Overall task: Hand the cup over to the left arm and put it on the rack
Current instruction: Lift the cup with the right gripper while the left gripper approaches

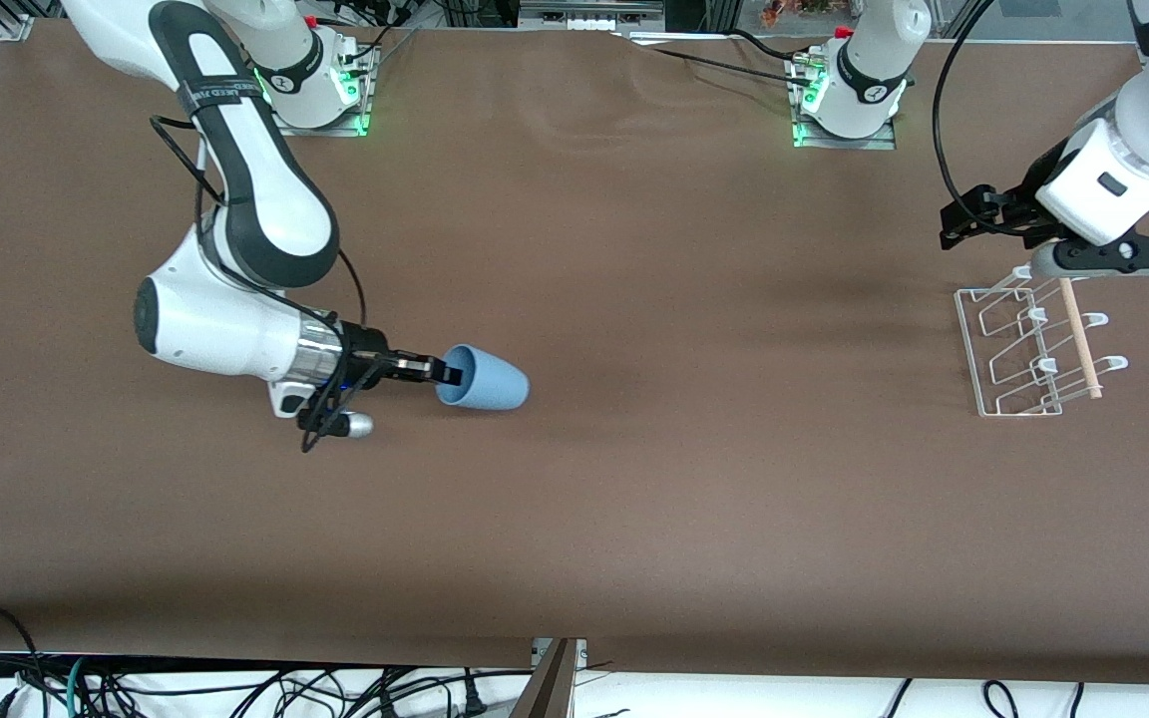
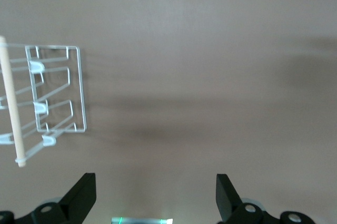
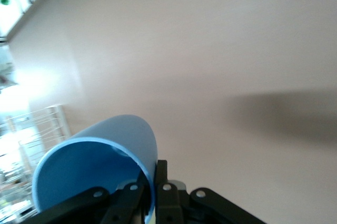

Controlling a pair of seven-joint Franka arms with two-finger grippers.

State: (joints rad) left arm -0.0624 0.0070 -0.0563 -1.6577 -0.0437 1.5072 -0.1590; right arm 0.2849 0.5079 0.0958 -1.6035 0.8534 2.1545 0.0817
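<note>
The light-blue cup (image 1: 491, 379) is held on its side well above the table, toward the right arm's end, mouth facing the right gripper. My right gripper (image 1: 449, 375), slim and black, is shut on the cup's rim. In the right wrist view one finger is inside the cup (image 3: 95, 163) and one outside, with the gripper (image 3: 152, 184) pinching the wall. My left gripper (image 1: 963, 221) hangs open and empty over the table beside the white wire rack (image 1: 1037, 315). In the left wrist view its gripper (image 2: 155, 182) is spread wide and the rack (image 2: 80, 87) lies off to one side.
The rack's wooden dowel (image 1: 1080, 339) runs along its side toward the left arm's end and also shows in the left wrist view (image 2: 10, 103). The brown table (image 1: 694, 299) stretches bare between cup and rack. Cables hang off the table's near edge.
</note>
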